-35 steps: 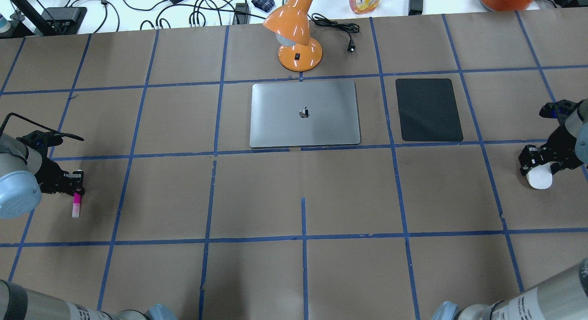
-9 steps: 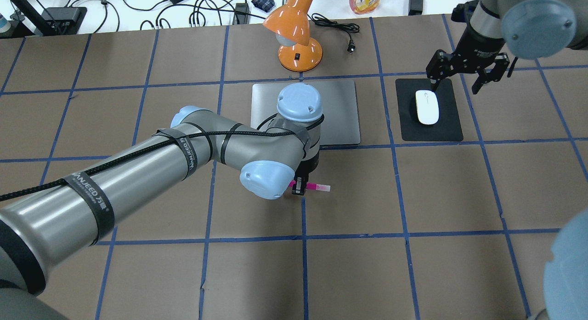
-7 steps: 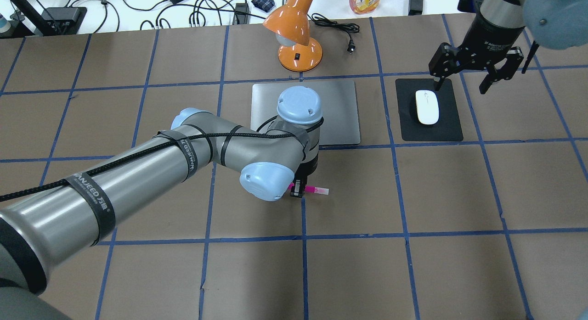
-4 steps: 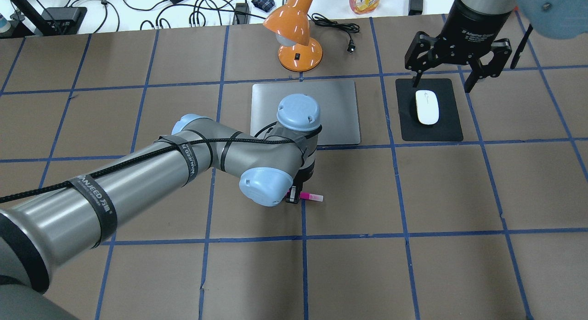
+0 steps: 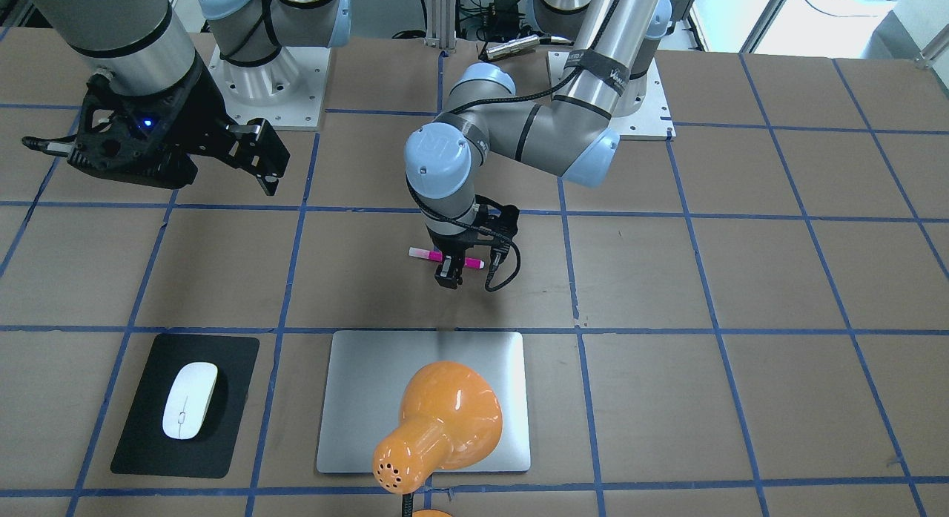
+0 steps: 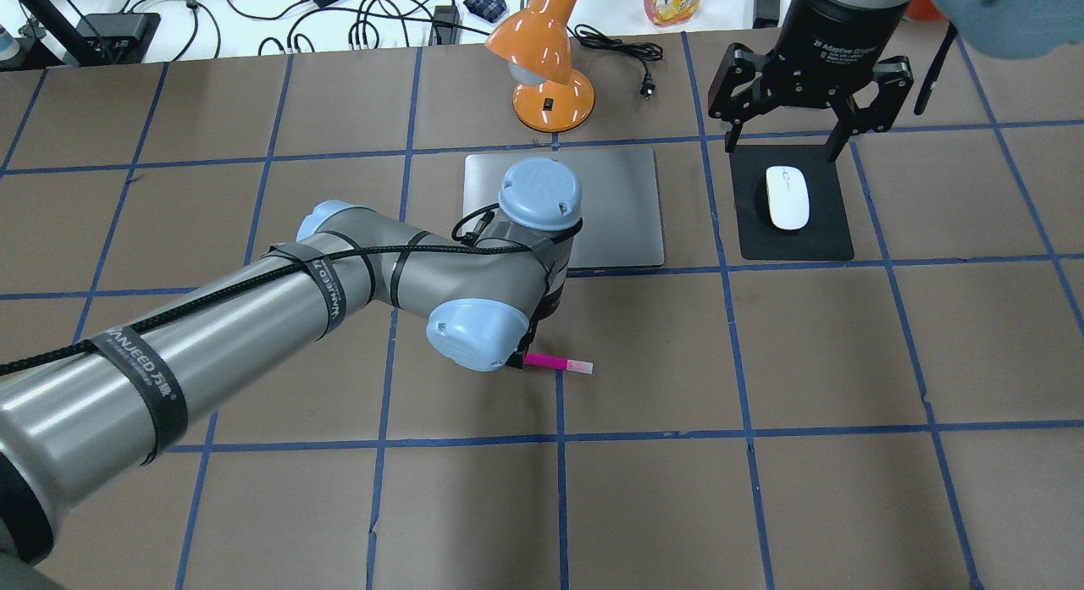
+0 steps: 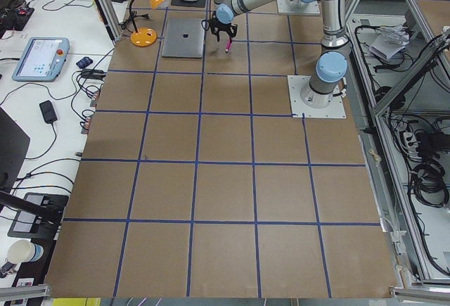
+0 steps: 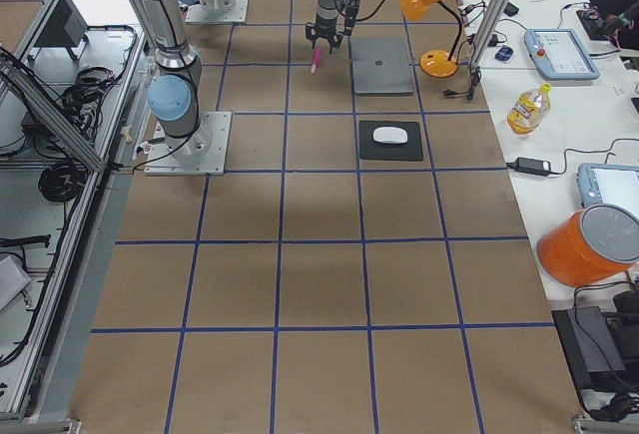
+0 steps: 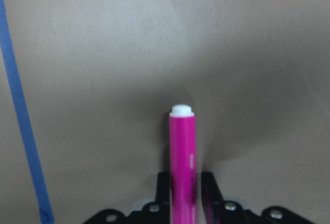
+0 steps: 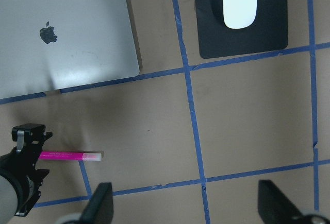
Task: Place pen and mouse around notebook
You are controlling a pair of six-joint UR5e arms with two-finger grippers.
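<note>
Your left claw [image 9: 184, 195] is opening around the pen [image 6: 555, 364], letting it go flat and low over the bench [image 6: 762, 361] on the notebook's [image 6: 618, 209] robot-facing side, probably to lay it there. It's slim and magenta with a white cap. The right claw [image 6: 783, 146] hangs wide; the mouse [image 6: 787, 197] sits on a black mat [image 6: 813, 239] beside the notebook.

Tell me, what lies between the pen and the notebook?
Between pen and notebook there is only bare brown paper and one blue tape line along the notebook's edge. The right wrist view shows it.
</note>
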